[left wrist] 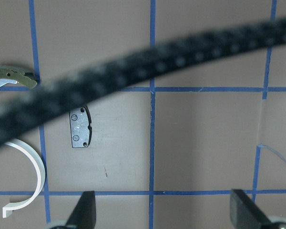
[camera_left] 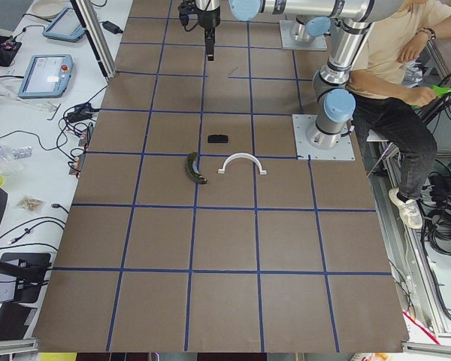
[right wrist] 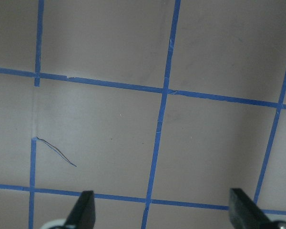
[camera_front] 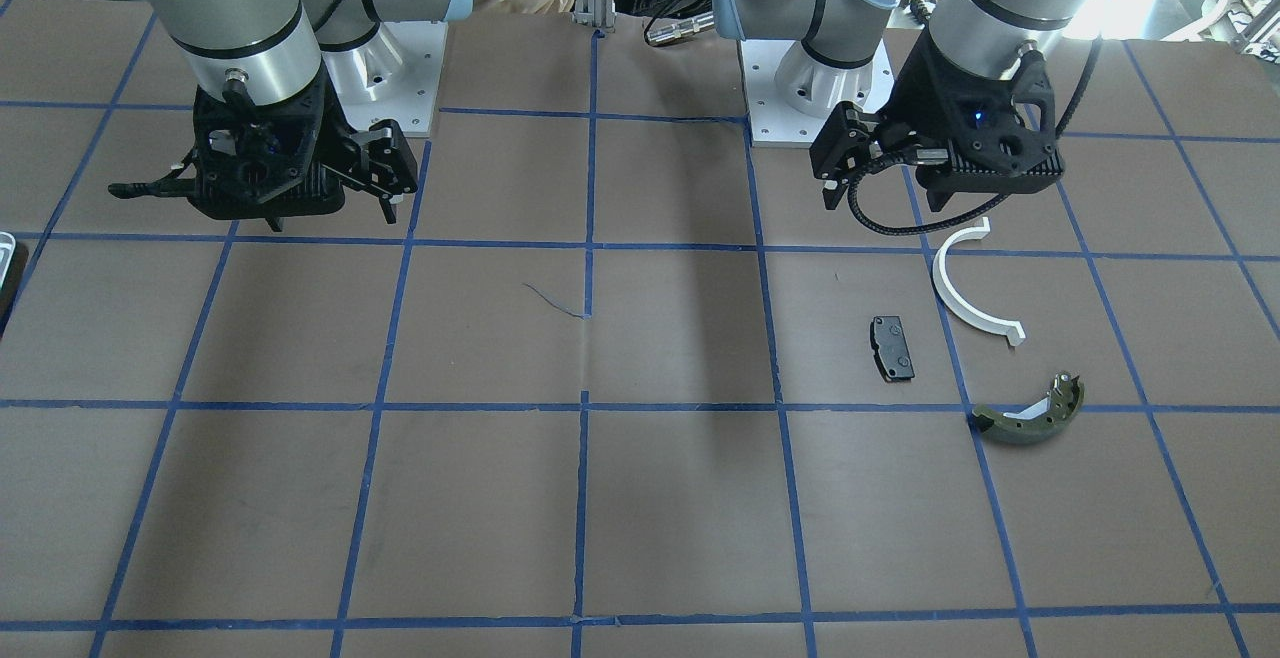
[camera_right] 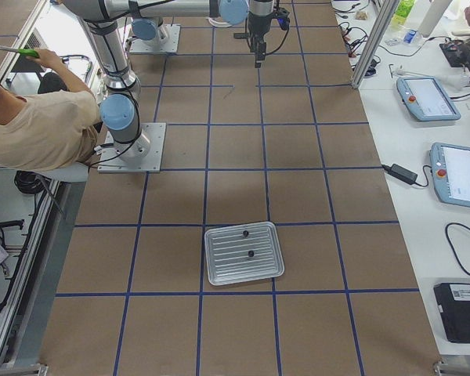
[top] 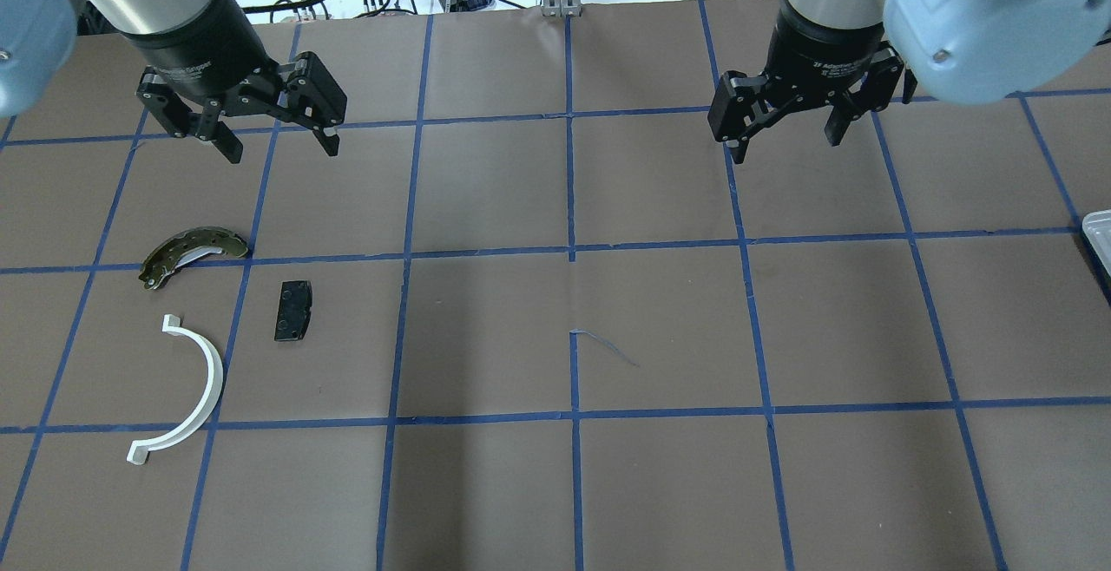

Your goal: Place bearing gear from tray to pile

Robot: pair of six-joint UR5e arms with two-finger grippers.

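Observation:
The metal tray lies at the table's right end and holds two small dark parts; they are too small to tell which is the bearing gear. The pile lies on the table's left side: a white half-ring arc, a black pad and an olive brake shoe. My left gripper hangs open and empty above the table, beyond the brake shoe. My right gripper is open and empty, well short of the tray's corner. The left wrist view shows the pad, the arc and the shoe's tip.
A blurred black cable crosses the left wrist view. Blue tape lines grid the brown table. A seated person is behind the robot bases. Tablets and cables lie on the side bench.

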